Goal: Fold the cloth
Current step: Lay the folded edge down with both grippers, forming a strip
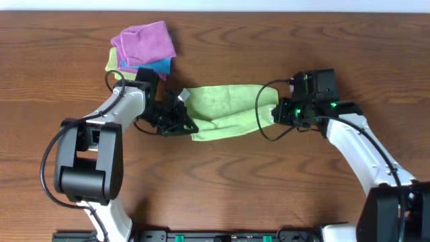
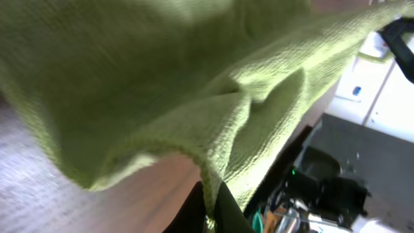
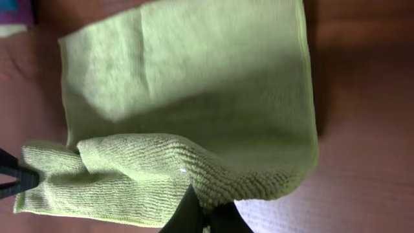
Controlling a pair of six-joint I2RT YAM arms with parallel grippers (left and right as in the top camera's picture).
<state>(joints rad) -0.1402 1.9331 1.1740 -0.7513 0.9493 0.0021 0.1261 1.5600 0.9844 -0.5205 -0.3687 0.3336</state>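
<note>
The green cloth (image 1: 225, 111) lies in the middle of the table (image 1: 222, 191), a long strip stretched between my two arms. In the right wrist view its near edge is raised and curls over the flat part below.

I judge that I am in the middle of a fold, carrying one edge across. To do it well, I should move both arms at the same height and the same speed and hold the strip lightly tight. The carried edge then comes down parallel to the opposite one. I should let go only when the cloth rests on the wood.

The left gripper (image 1: 176, 115) is at the left end of the cloth and the right gripper (image 1: 277, 113) at the right end. In each wrist view the fingers are pressed together with a cloth edge pinched between them. A pile of other cloths (image 1: 142, 46) sits near, behind the left arm, so I should not drag the strip that way.
</note>
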